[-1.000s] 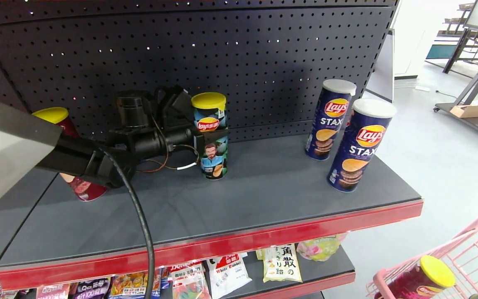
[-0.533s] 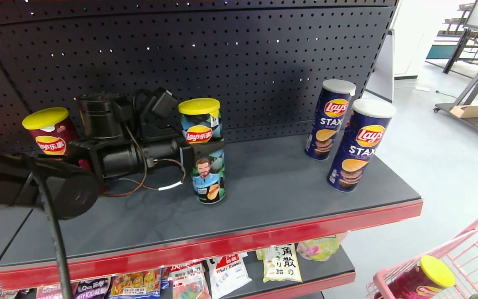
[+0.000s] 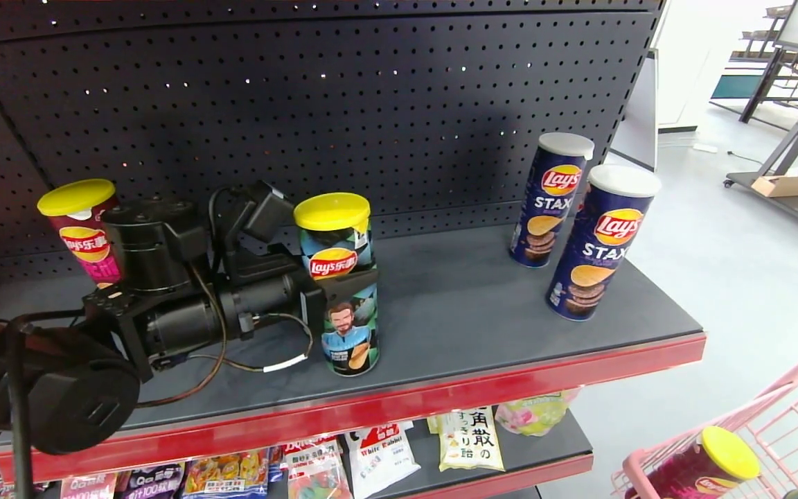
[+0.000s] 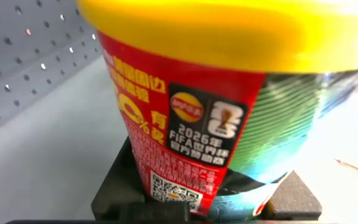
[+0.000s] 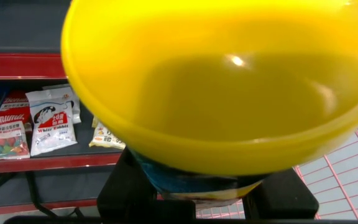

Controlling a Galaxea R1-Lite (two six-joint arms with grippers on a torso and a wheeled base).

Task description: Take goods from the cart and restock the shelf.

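The gray shelf [image 3: 482, 326] is big, with a red front edge. The pink cart [image 3: 794, 409] sits at 4 o'clock from it, and a cart can [image 3: 700, 464] lies inside. The left gripper [image 3: 340, 291] squeezes the chips can [image 3: 335, 260], upright near the shelf's front. Two blue cans [image 3: 603, 242] stand at 2 o'clock from it, and a red can [image 3: 84, 232] at 9 o'clock. The right gripper [image 5: 204, 196] is by a yellow lid [image 5: 222, 81]. It grips a can.
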